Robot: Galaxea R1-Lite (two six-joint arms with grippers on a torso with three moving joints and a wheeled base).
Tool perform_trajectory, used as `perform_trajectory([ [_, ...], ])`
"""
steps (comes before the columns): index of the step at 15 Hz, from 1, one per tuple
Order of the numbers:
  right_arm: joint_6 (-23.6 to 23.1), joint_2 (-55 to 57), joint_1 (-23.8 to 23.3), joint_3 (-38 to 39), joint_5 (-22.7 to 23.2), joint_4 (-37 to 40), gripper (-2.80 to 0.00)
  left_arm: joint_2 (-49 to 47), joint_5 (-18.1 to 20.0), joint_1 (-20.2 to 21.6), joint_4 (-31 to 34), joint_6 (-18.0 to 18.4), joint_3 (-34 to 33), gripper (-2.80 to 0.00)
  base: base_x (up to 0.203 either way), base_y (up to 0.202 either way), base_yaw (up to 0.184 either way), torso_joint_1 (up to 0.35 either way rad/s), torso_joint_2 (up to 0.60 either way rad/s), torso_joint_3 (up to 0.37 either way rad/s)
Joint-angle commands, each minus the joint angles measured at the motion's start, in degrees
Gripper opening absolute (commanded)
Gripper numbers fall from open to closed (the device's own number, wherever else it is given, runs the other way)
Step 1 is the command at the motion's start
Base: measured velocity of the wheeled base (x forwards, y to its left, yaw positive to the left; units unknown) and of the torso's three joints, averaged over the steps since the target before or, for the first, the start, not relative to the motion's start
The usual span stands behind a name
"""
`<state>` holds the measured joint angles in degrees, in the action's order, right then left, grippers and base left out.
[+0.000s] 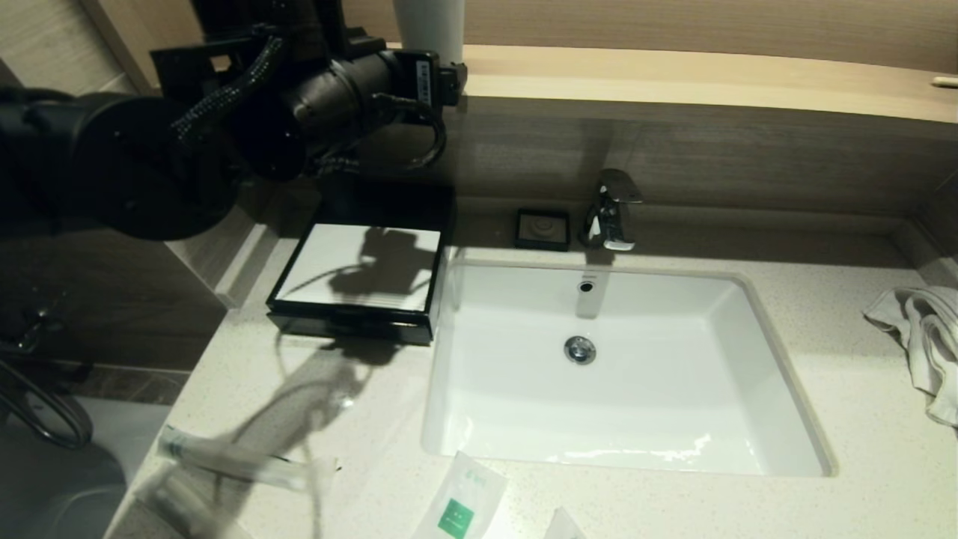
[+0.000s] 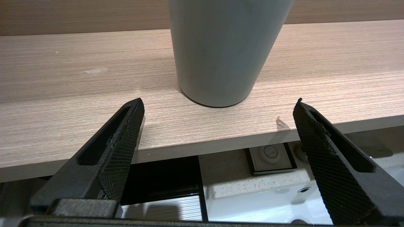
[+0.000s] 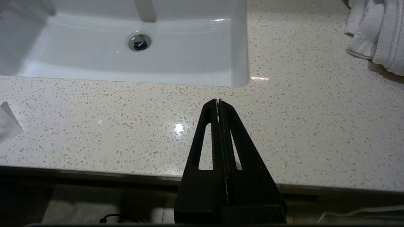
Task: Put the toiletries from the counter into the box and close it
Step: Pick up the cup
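While box (image 1: 359,277) sits shut, long packet (image 1: 232,458) lies crosswise.

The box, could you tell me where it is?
In the head view the box sits on the counter, left of the basin, below the shelf.

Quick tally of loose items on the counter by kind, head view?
Long slim packets: 2, the second partly shadowed
Flat packets: 2, one with a green label, one only a corner at the frame edge
Box: 1
Soap dish: 1
Towel: 1
Total: 7
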<state>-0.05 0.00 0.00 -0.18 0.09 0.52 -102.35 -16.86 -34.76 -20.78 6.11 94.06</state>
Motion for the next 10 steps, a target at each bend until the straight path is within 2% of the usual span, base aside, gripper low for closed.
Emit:
perform_trajectory([
  [1,0.0,0.0,0.0,0.0,0.0,0.0,-2.8,-0.7,-0.1,0.0,-0.2,0.0,0.7,0.0,0.0,0.0,0.0,0.0,0.0,0.0],
  [10,-0.1,0.0,-0.1,0.0,0.0,0.0,-2.8,-4.2,-1.0,-0.1,-0.1,0.3,5.9,0.0,0.0,0.0,0.0,0.0,0.0,0.0],
])
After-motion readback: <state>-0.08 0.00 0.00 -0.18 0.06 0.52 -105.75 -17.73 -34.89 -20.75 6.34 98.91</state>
